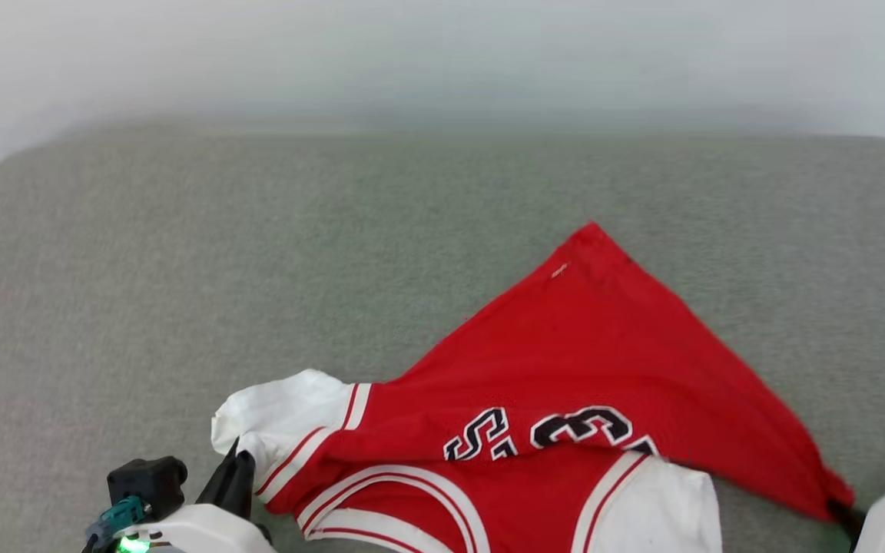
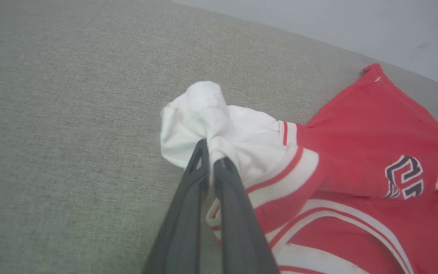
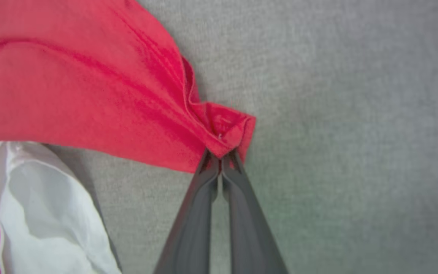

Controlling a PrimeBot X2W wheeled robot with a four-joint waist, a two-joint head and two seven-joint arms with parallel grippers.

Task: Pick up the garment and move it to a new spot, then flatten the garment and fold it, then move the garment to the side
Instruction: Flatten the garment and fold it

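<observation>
**Both grippers pinch the garment at the near edge**

The left gripper [image 2: 210, 152] reaches in low from the near left, its fingers closed on the bunched white sleeve [image 2: 200, 110]. The right gripper [image 3: 221, 156], at the near right, is clamped on a red hem corner [image 3: 230, 127]. The garment [image 1: 588, 346] spans between them along the near edge of the grey fabric surface [image 1: 258, 230]. Bare surface spreads left and toward the far edge.

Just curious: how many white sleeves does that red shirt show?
2. One sleeve of the shirt is pinched in the left gripper; the other sleeve lies loose at the head view's lower right.
</observation>
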